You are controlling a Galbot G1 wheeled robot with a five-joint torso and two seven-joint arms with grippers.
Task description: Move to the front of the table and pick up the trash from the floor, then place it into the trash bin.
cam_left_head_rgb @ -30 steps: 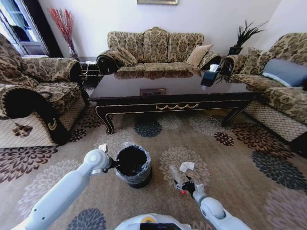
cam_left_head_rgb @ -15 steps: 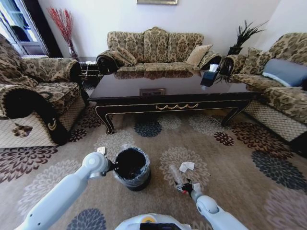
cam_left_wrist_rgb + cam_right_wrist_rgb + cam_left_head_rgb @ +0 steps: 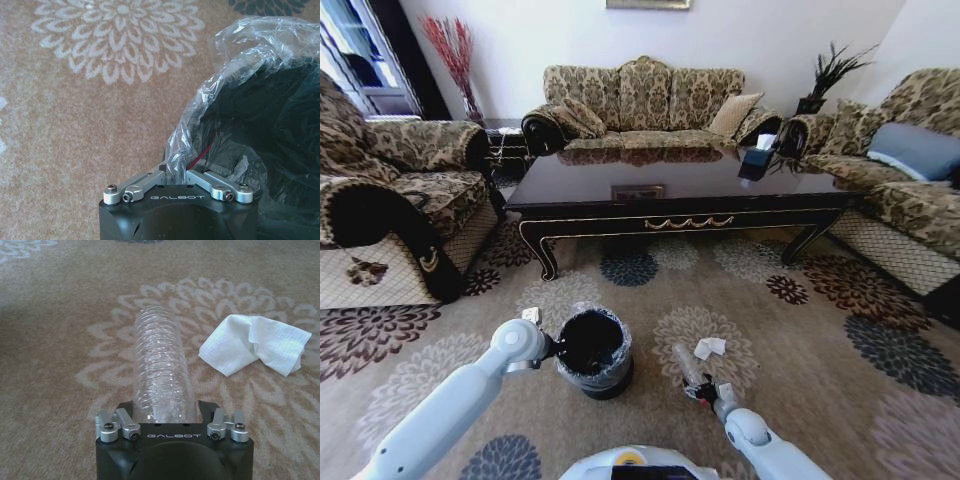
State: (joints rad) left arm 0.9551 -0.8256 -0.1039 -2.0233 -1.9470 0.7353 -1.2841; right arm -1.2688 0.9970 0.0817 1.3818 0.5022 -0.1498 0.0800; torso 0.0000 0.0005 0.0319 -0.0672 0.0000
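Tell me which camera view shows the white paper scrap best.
The right wrist view: the white paper scrap lies close and unobstructed on the floor, beside the clear plastic bottle. The head view shows it small. The left wrist view shows the trash bin.

Bright even daylight, glare on the table (image 3: 670, 180) (edges fisheye-bent).

Bin (image 3: 593, 350) on carpet (image 3: 820, 330) before table's (image 3: 680, 190) front edge, left of bottle (image 3: 686, 364) and tissue (image 3: 710, 347), tissue just right of bottle, sofa (image 3: 645, 100) behind table, armchairs at both ends.
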